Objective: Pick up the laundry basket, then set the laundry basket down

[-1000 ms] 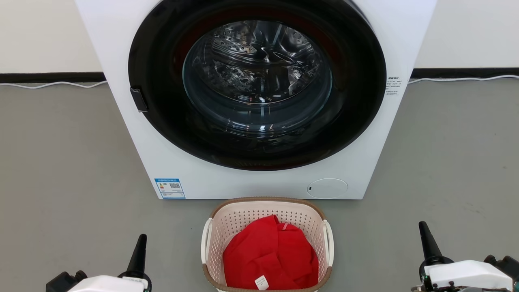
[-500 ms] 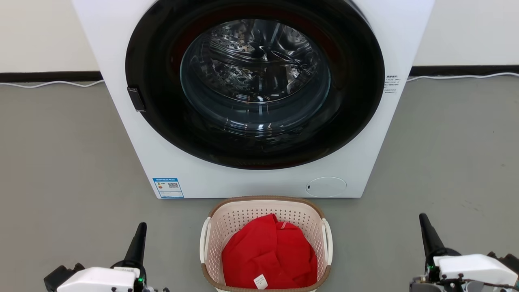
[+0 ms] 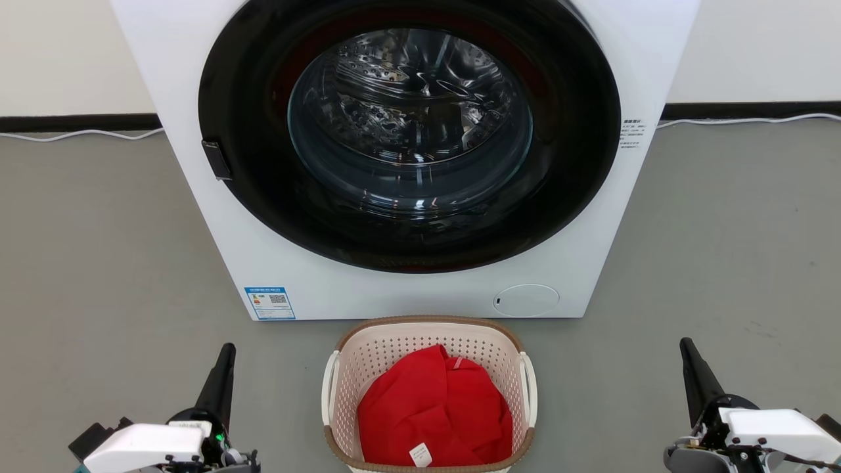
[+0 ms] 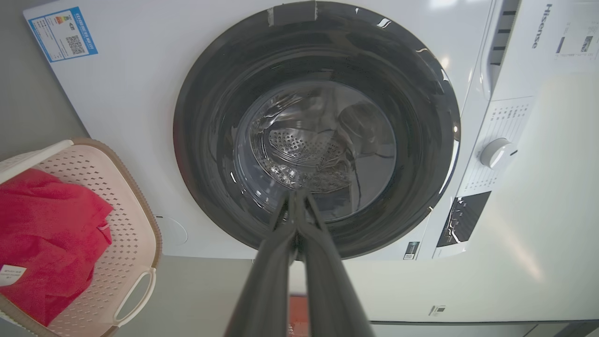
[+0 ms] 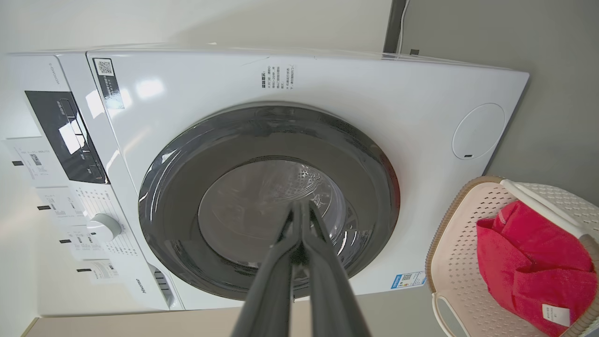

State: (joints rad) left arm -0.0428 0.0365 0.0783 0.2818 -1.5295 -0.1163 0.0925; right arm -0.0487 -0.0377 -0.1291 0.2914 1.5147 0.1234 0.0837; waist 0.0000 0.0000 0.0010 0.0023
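Flanking basket — left claw, right claw, pinched

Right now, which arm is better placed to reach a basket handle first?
Left, marginally. The left gripper stands nearer the laundry basket than the right gripper; both are shut and apart from it.

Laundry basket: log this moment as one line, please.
phase: pre-grasp | laundry basket: on floor before washer, holds red cloth | left claw: shut, beside basket, apart | right claw: shut, beside basket, apart
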